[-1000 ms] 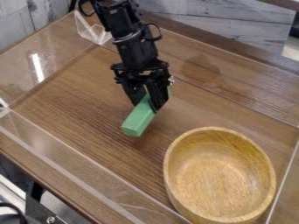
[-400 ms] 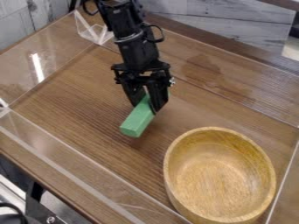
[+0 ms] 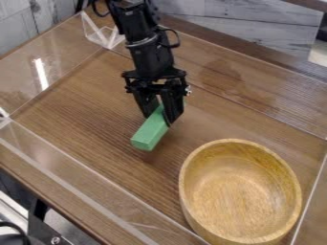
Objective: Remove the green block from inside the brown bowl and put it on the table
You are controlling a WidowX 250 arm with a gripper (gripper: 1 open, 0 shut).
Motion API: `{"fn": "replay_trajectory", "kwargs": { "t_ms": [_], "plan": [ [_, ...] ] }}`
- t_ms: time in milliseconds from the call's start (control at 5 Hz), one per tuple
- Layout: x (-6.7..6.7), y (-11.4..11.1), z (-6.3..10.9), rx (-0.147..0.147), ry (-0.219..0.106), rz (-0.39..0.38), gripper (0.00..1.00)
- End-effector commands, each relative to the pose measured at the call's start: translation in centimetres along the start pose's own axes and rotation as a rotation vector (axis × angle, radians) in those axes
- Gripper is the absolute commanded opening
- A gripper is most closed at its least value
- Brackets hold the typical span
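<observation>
The green block (image 3: 149, 132) hangs tilted over the table (image 3: 76, 105), its upper end pinched between the black fingers of my gripper (image 3: 159, 112), which is shut on it. Its lower end is at or just above the wood, left of the brown bowl (image 3: 240, 194). The bowl sits at the lower right and shows nothing inside. The black arm reaches down from the upper left.
Clear acrylic walls (image 3: 76, 177) edge the tabletop along the front and left. A pale wall and ledge run behind the table at the top right.
The block and gripper sank very slightly toward the table; otherwise nothing has visibly moved.
</observation>
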State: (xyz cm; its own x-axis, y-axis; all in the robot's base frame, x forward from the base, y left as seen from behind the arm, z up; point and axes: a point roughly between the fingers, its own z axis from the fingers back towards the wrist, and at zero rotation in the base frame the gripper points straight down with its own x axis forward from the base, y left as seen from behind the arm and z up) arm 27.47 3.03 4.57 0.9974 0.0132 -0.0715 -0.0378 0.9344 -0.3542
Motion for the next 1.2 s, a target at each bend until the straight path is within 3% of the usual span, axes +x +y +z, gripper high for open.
{"fn": "replay_trajectory", "kwargs": {
  "t_ms": [0,1000],
  "plan": [
    [1.08,-0.34,1.25,0.021,-0.036,-0.025,0.0],
    [1.02,-0.67,1.11,0.031,0.003,-0.024,0.0]
  ]
}}
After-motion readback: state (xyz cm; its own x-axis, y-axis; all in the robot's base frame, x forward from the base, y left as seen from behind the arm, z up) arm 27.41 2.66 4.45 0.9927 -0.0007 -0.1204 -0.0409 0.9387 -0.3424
